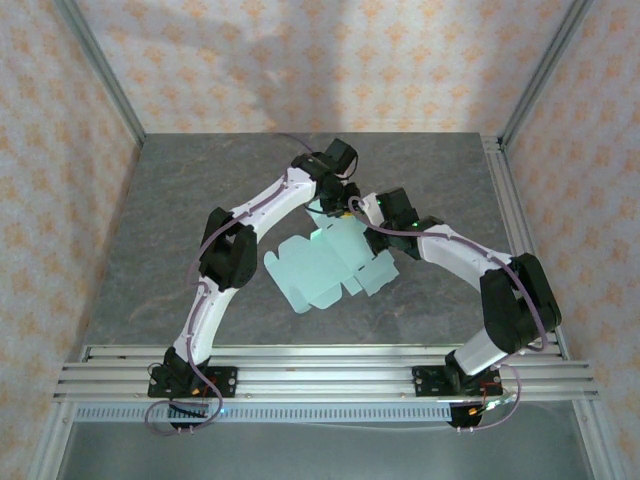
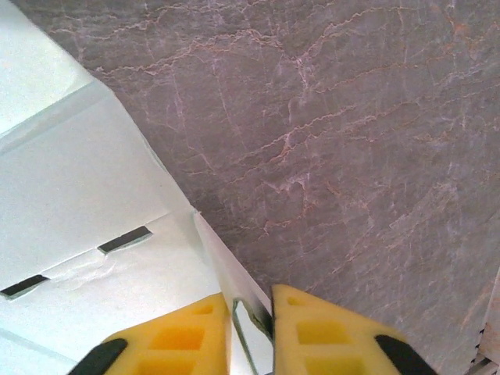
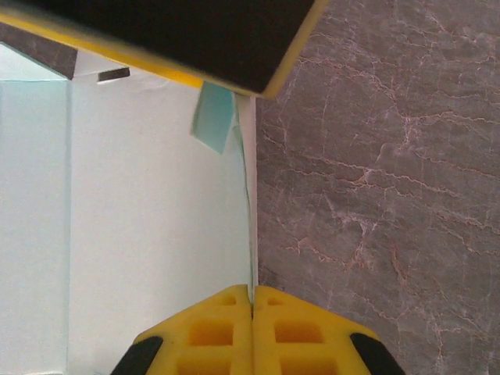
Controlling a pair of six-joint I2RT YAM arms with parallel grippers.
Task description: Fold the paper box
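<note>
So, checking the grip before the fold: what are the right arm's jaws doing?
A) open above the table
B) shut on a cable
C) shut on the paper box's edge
C: the right gripper has its jaws together with the paper box edge pinched between.

patterned walls (image 1: 330,60), grey marbled table (image 1: 190,190)

Nothing legible: no text, label, brand, number or sign on the paper box (image 1: 322,268), on the worktop (image 1: 200,200) or on the patterned walls (image 1: 300,60).
</note>
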